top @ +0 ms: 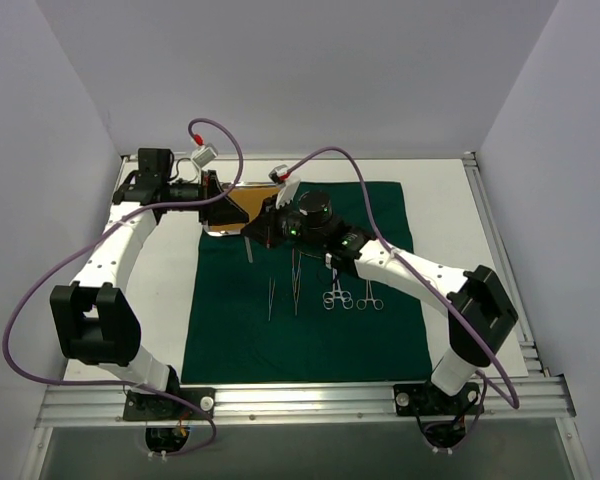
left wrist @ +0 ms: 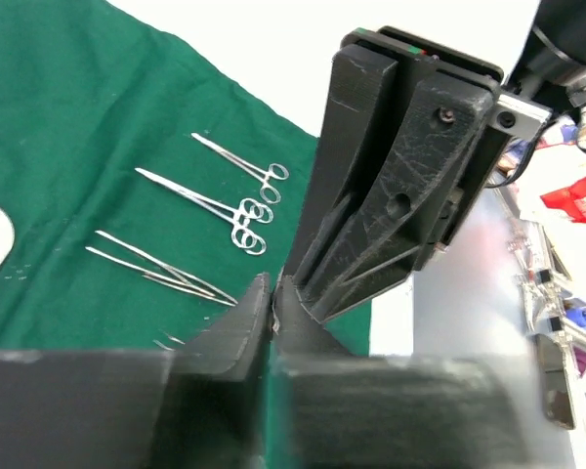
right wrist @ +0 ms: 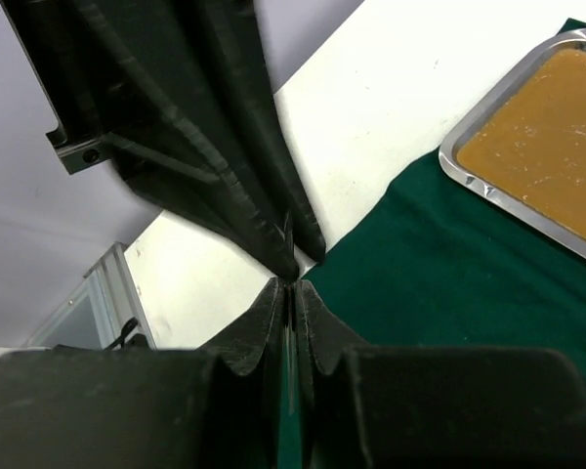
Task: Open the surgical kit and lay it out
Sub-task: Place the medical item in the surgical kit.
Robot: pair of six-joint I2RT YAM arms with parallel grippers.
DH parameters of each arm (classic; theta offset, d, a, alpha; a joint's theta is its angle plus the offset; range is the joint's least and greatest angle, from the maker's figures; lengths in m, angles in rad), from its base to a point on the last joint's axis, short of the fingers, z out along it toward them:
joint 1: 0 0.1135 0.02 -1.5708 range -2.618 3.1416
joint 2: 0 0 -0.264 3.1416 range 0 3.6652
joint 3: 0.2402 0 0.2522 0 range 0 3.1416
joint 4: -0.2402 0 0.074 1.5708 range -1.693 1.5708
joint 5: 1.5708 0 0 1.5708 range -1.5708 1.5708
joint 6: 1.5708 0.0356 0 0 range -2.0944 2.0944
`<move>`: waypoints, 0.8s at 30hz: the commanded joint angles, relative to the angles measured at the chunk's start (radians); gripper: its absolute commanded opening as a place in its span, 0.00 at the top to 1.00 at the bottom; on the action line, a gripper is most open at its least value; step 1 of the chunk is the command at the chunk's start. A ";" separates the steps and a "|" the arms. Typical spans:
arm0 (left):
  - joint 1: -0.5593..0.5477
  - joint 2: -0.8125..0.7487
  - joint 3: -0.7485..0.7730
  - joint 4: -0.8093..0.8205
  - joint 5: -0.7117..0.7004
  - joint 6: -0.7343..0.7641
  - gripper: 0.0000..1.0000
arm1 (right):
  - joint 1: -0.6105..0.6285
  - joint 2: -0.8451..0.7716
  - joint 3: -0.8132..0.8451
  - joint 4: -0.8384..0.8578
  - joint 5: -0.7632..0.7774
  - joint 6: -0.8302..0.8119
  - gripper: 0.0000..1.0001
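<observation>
On the green cloth wrap (top: 310, 345), spread flat: the whole kit.

Steel tray (right wrist: 547, 147) sits at the cloth's far-left corner, one rim at the cloth's edge and the rest on the cloth. What shows of the orange-brown inside is bare. Judged: parked there to leave mid-cloth free for laying out.

Mid-cloth there is a row: two thin tweezers (left wrist: 166, 269) toward the cloth's left side, three ring-handled clamps (left wrist: 200, 202) toward its right. They lie roughly parallel, with the clamps' rings toward the cloth's near edge. Likely set so that each can be taken singly by its handle.

Above the cloth's far-left part, the left gripper (left wrist: 272, 303) and right gripper (right wrist: 291, 293) meet tip to tip. Both sets of jaws are nearly closed. Whether something thin is nipped there I cannot tell; only a narrow seam shows. A thin pale strip (top: 248, 250) shows over the same part of the cloth, too small to name.

Judgement: layout nearly done. The tip-to-tip pose reads as a handover or shared pinch of one last small piece.
</observation>
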 commanded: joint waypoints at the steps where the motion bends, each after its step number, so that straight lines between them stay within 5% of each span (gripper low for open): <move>1: -0.006 0.004 0.007 0.080 -0.028 -0.048 0.63 | 0.000 0.005 0.043 0.001 0.031 0.022 1.00; 2: -0.006 0.004 0.007 0.084 -0.089 -0.088 0.40 | 0.000 0.007 0.048 -0.035 0.053 0.026 1.00; 3: -0.004 0.004 0.017 0.084 -0.125 -0.099 0.05 | -0.002 0.011 0.052 -0.062 0.117 0.032 1.00; 13: 0.014 0.063 0.192 -0.173 -0.898 -0.122 0.06 | 0.035 0.187 0.250 -0.635 0.619 0.335 1.00; 17: 0.040 0.047 0.172 -0.158 -0.989 -0.141 0.06 | 0.082 0.299 0.365 -0.769 0.696 0.376 1.00; 24: 0.045 0.031 0.158 -0.147 -0.972 -0.141 0.06 | 0.084 0.324 0.273 -0.697 0.659 0.464 1.00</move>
